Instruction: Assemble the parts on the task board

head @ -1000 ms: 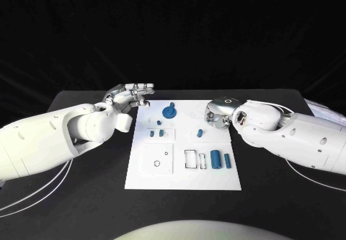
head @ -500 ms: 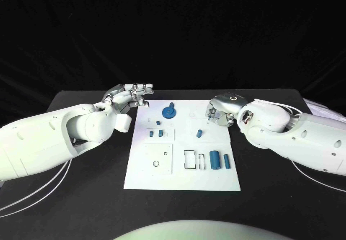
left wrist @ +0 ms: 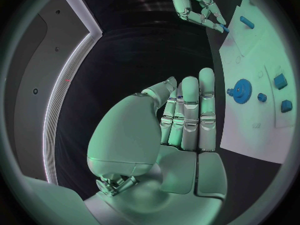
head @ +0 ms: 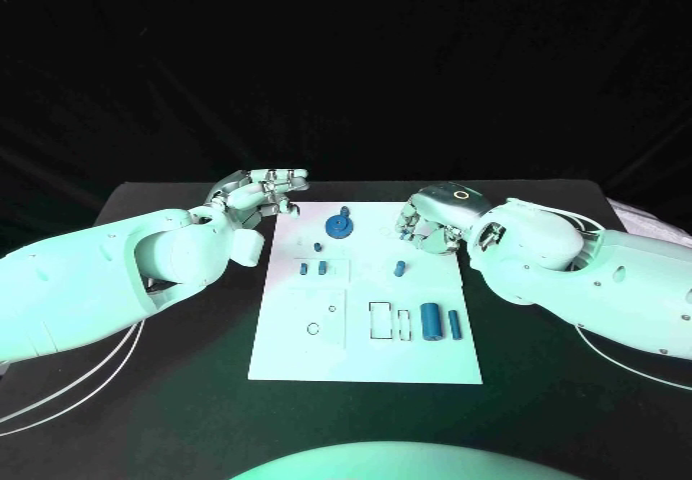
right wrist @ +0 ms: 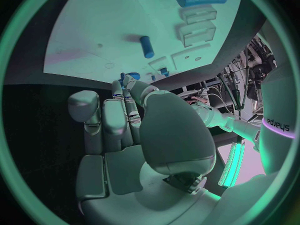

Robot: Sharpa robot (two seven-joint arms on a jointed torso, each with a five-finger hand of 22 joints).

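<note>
Both hands poised at the far end of the white rectangular task board (head: pixel 368 350) on the black counter (head: pixel 173 400).
Left hand (head: pixel 257 192) released, fingers straight; blue gear (head: pixel 339 224) just to its right. Right hand (head: pixel 427 225) pinched a small blue part (left wrist: pixel 224 29), nearer the blue peg (head: pixel 400 267).
</note>
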